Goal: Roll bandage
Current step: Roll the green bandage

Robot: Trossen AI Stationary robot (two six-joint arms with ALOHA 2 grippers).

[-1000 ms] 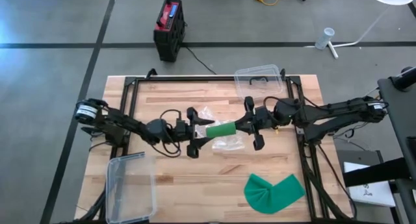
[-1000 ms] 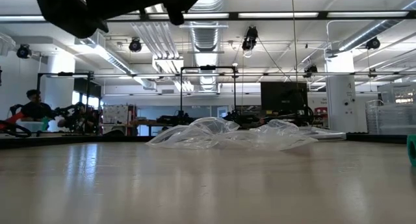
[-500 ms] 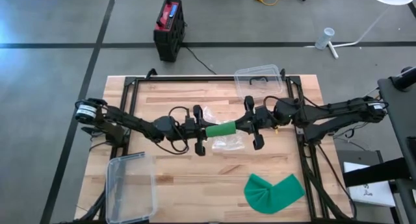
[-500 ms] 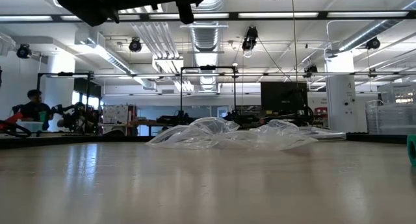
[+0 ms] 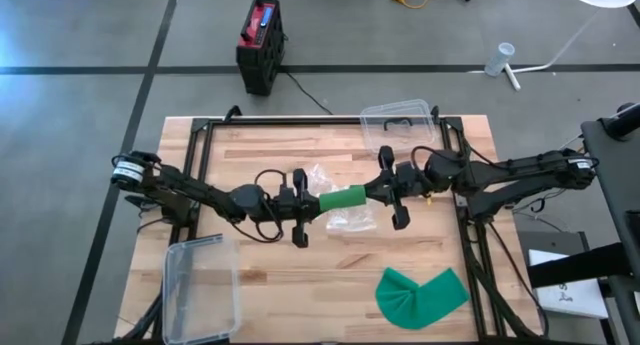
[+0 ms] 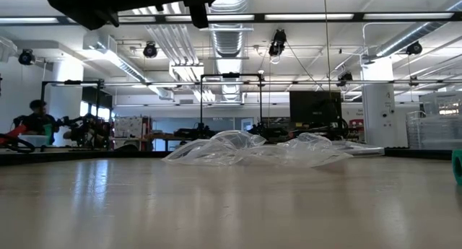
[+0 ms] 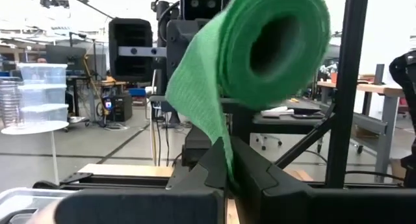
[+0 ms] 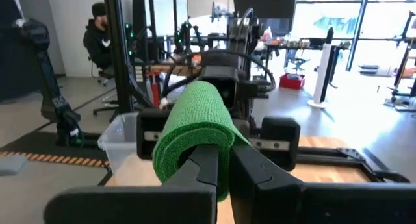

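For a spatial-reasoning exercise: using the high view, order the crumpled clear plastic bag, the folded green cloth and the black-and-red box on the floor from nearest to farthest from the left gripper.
From the left gripper:
1. Crumpled clear plastic bag, just beside it at mid-table.
2. Folded green cloth, near the table's front right corner.
3. Black-and-red box, on the floor beyond the table's far edge.

Bandage roll (image 5: 341,198) between left, right grippers, above table (image 5: 440,260).

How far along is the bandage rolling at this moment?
Done: one green bandage roll is wound into a cylinder and held above the table. In hand: the right gripper is shut on one end, and the left gripper is pinching the loose tail at the other. Left: the folded green bandage lies unrolled near the table's front right.
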